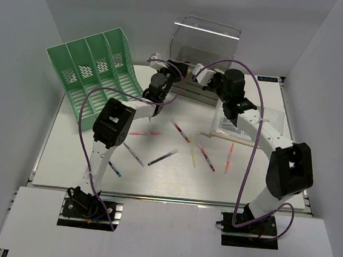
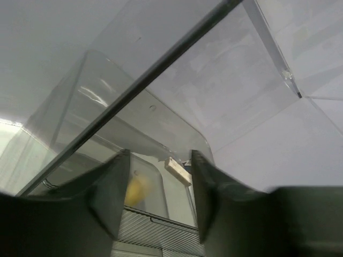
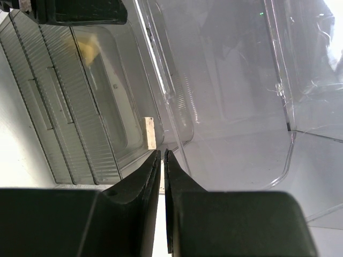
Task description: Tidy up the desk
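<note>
Desk (image 1: 172,186) spans enclosure floor, under both arms. Green file rack (image 1: 95,72) far left; clear box (image 1: 205,43) far middle. Left gripper (image 2: 158,184) at box, jaws wide apart, empty. Right gripper (image 3: 162,160) jaws nearly touching, nothing between. Pens (image 1: 162,157) scattered mid-desk.

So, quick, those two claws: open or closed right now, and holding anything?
Left gripper: open, holding nothing.
Right gripper: closed, with nothing visible between its fingers.

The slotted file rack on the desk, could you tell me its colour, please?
The file rack is pale green; the top external view shows it best.
</note>
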